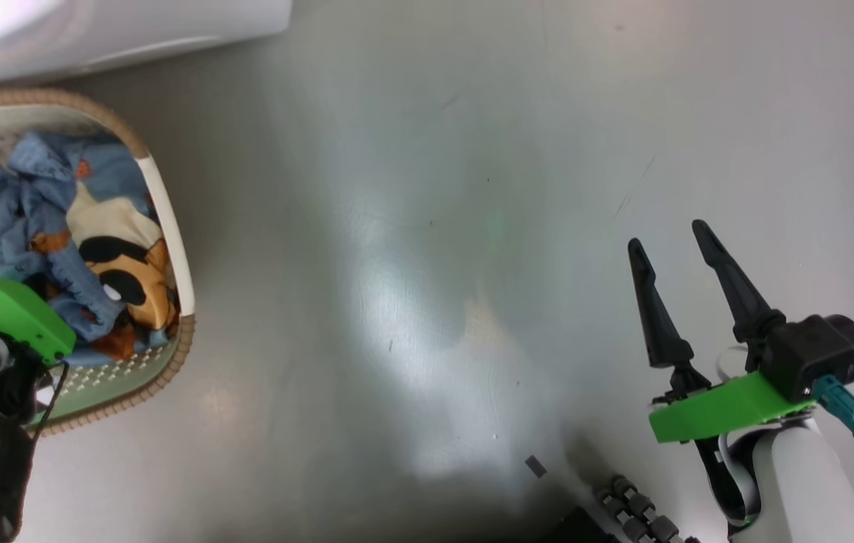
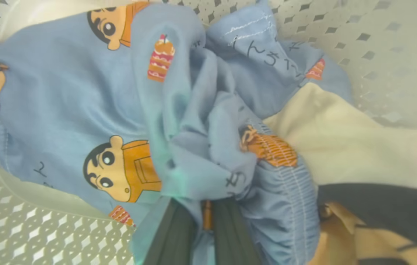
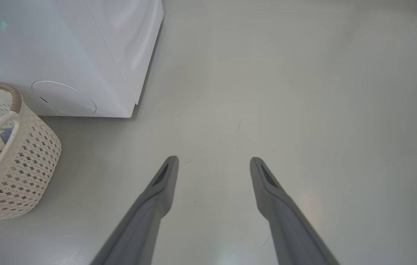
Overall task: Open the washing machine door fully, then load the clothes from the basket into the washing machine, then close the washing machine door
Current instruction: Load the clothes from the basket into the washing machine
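On the left, the basket [image 1: 170,249] sits on the floor [image 1: 427,226], just beside the white washing machine [image 1: 118,30]. Inside the basket lie the clothes [image 1: 50,196], all bunched up. Down among them is the left tool [image 2: 204,211], its two fingers pinched tight on a fold of blue cloth. On the right, the right tool [image 1: 667,235] hangs over the floor, fingers spread wide, holding nothing.

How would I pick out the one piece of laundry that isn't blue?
Beside the white washing machine stands a cream basket with a brown rim. Among the clothes inside, by its right wall in the head view, lies a cream and orange piece with one big cartoon face; its neighbours are light blue.
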Tool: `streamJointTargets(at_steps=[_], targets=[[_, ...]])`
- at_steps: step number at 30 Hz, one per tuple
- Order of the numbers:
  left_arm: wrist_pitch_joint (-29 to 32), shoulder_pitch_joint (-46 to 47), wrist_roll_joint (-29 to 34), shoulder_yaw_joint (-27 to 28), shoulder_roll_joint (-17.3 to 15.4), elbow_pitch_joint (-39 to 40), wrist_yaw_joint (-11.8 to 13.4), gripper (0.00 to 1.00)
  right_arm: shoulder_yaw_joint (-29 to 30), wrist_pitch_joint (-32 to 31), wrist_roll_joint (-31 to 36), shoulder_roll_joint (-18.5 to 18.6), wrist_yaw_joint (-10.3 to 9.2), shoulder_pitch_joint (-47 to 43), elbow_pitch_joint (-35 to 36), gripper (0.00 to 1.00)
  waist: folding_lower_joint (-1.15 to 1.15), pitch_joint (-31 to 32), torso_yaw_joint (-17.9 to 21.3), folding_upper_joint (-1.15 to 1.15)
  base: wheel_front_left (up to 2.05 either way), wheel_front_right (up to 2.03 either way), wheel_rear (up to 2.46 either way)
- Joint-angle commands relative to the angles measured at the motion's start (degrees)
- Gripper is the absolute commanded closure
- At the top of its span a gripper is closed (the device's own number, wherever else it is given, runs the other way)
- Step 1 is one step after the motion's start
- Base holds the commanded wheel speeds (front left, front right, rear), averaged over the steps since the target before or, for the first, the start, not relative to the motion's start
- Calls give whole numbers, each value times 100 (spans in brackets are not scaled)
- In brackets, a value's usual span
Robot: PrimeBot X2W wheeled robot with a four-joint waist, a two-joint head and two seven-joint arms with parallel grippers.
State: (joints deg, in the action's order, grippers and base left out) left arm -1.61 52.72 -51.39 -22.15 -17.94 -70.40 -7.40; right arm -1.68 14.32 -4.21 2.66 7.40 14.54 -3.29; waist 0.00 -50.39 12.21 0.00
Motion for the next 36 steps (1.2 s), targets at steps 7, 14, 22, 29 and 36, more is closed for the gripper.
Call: streamJointTargets(at_steps=[7, 14, 22, 29, 36], targets=[[-205, -521, -193, -43, -245, 81, -9, 100, -185, 68, -69, 21, 9, 52, -72, 0, 0, 590, -62, 0, 0, 0, 0], [-467, -921, -434, -147, -279, 243, -9, 100, -279, 68, 3, 21, 9, 103, -282, 0, 0, 1222, -131, 0, 0, 0, 0], [-1181, -1509, -405, -408, -310, 321, -9, 100, -291, 68, 59, 21, 9, 3, -548, 0, 0, 2136, -293, 0, 0, 0, 0], [-1334, -1854, -78, -362, -369, 518, 39, 100, -263, 68, 102, 21, 9, -161, -747, 0, 0, 2788, -527, 0, 0, 0, 0], [-1337, -2528, 735, 368, -427, 1662, 431, 100, -284, 68, 88, 21, 9, -319, -885, 0, 0, 3387, -761, 0, 0, 0, 0]])
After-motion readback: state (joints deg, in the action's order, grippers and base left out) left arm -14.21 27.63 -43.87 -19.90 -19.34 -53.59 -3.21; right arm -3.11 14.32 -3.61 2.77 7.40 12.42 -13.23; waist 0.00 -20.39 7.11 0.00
